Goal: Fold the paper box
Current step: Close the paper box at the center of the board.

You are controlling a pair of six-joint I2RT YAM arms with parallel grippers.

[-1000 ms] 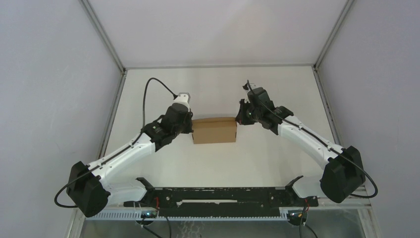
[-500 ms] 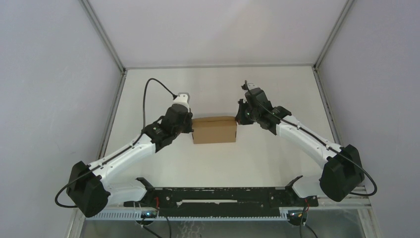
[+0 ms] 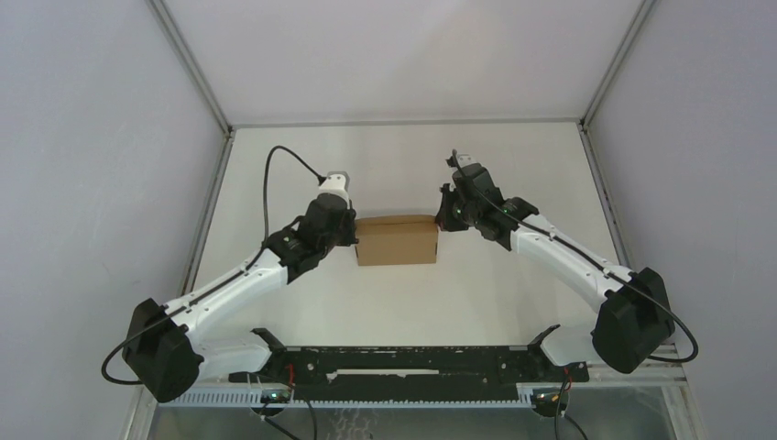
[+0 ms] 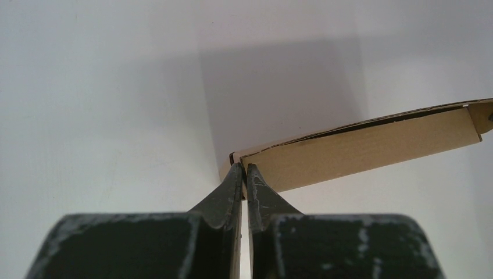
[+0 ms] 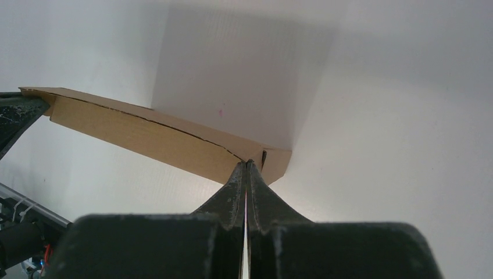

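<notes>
Top view gives us the layout only: the flat rectangular brown cardboard paper box [image 3: 396, 241] lies mid-way on the white table [image 3: 403, 156], with the left gripper [image 3: 354, 240] at its left end and the right gripper [image 3: 441, 223] at its right end.

The wrist views add the finger detail. The left gripper [image 4: 244, 168] is pressed nearly together at the box [image 4: 360, 148] corner. The right gripper [image 5: 248, 164] is squeezed tight with its tips touching the box [image 5: 145, 133] end. We cannot tell whether card is pinched in either.

The box looks closed, with a dark seam running under the lid edge (visible from the wrists only). Since a second ago the right wrist has shifted slightly left; the box is unmoved.
</notes>
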